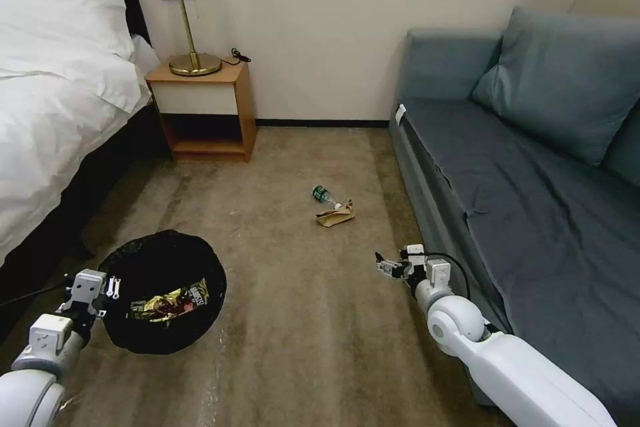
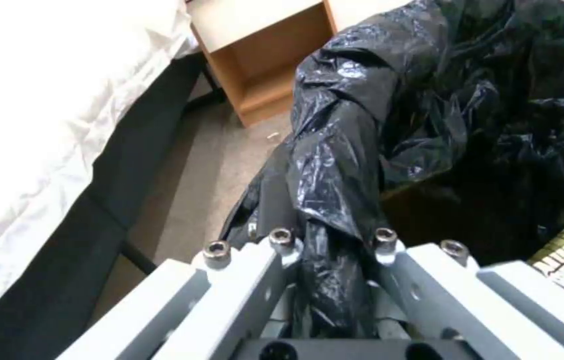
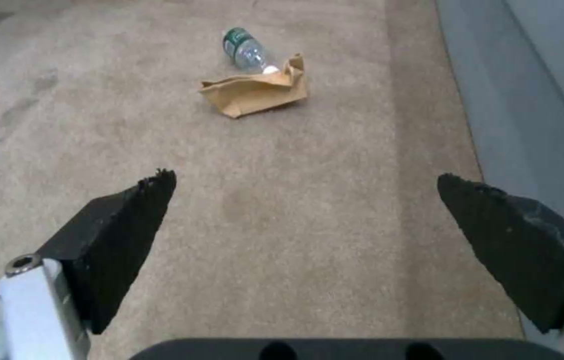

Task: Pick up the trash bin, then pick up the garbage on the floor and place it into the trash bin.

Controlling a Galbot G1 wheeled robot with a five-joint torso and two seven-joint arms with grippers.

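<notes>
The bin is held at its bagged rim by the left gripper, a wrapper already inside. The right gripper is spread wide, empty. Next up is probably the bottle and paper on the carpet ahead, so a forward reach is needed.
</notes>
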